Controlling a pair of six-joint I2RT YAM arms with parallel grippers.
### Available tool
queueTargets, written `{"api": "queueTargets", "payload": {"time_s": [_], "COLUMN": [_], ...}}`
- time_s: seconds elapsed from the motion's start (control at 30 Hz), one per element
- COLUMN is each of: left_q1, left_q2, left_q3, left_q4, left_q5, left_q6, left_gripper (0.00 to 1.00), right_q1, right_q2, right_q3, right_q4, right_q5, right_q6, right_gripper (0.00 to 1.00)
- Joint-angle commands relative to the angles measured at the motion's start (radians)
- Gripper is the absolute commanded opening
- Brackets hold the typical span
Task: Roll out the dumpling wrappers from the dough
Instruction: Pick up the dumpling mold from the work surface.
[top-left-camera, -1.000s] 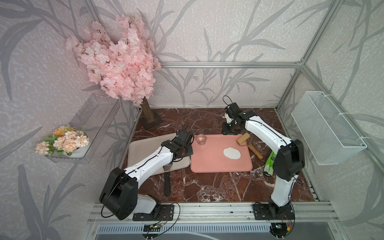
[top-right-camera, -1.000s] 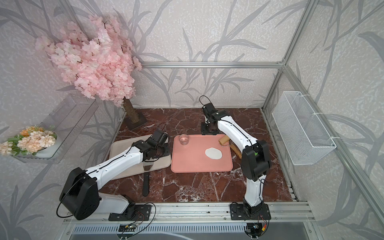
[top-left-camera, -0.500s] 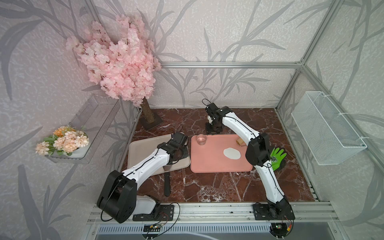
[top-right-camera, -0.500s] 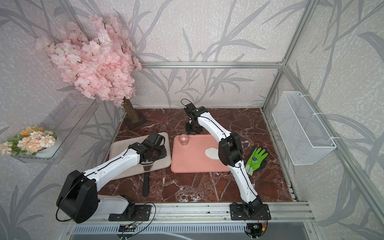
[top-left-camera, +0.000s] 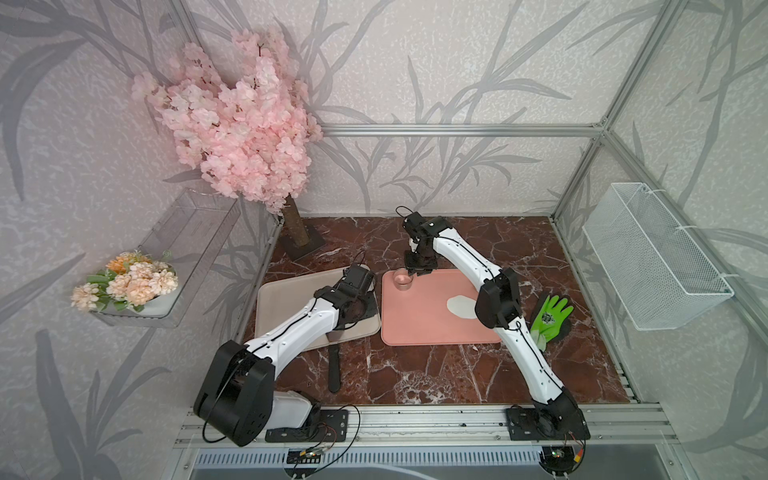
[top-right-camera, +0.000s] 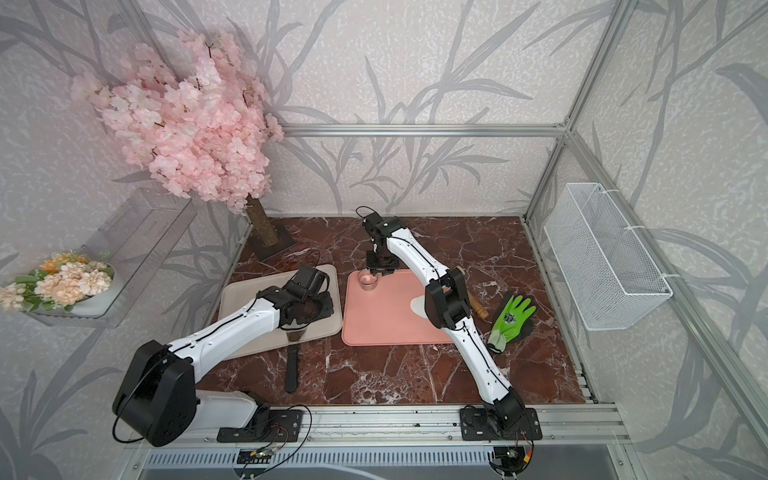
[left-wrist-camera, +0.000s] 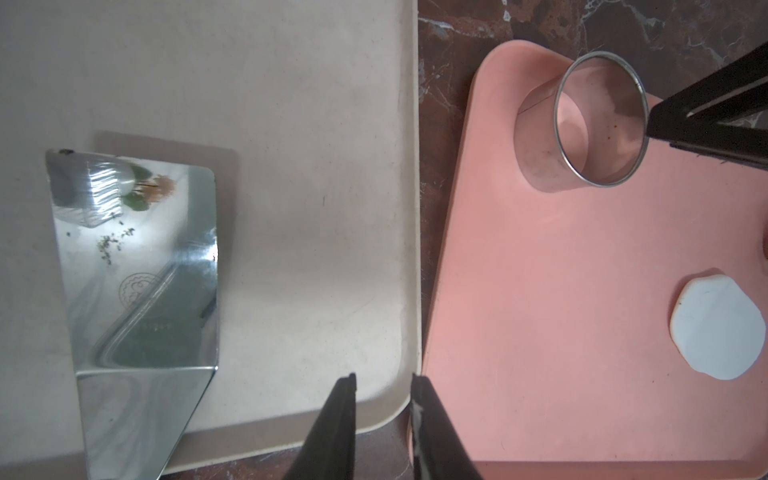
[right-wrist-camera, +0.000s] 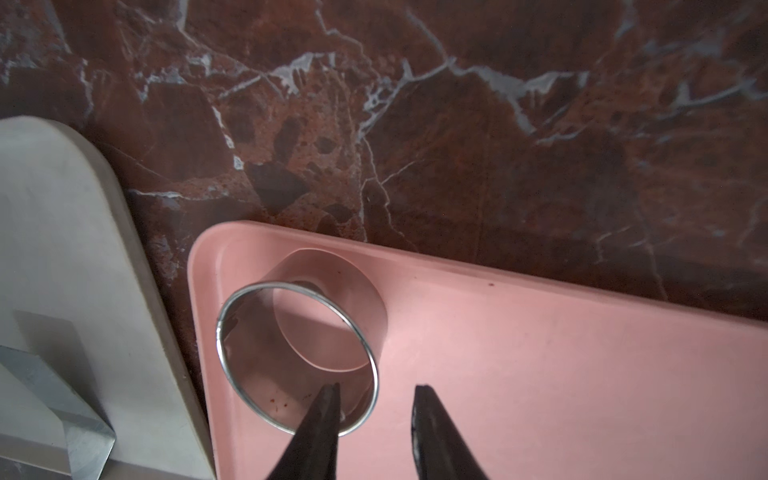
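Right wrist view: right gripper (right-wrist-camera: 374, 386) hangs over the metal ring (right-wrist-camera: 266, 374) in the pink tray's (right-wrist-camera: 540, 374) far left corner, jaws parted, one finger inside the rim, one outside, nothing pinched. Dough (left-wrist-camera: 717, 328) lies flat and white near that tray's right edge. Left gripper (left-wrist-camera: 384, 376) hovers at the beige tray's (left-wrist-camera: 311, 166) corner beside the pink one, jaws slightly apart, empty.
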Motion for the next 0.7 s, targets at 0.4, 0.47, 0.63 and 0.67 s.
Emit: {"api": "queueTargets", "payload": {"time_s": [0.4,0.47,0.63,0.67], "left_q1": [0.004,0.004,0.004,0.004], "left_q2": [-0.003,0.004,0.009,0.009], "left_q3": [-0.019,-0.014,0.011,0.017], "left_q4": [0.014,0.017,0.012,0.009], "left_q5": [0.015,0.020,0.023,0.023], "left_q6": [0.013,0.013,0.016,0.018], "left_gripper": [0.26,0.26,0.26,0.26], "right_q1": [0.014,0.014,0.014,0.013], "right_q2": [0.044,0.035,-0.019,-0.035], "right_q3": [0.036,0.036,0.015,0.002], "right_q4": [-0.020,-0.021,-0.022,-0.018], "right_q5": [-0.011,-0.007,0.023,0.028], "right_q6": [0.031,0.030,0.016,0.012], "right_gripper": [0.12,0.09,0.00,0.00]}}
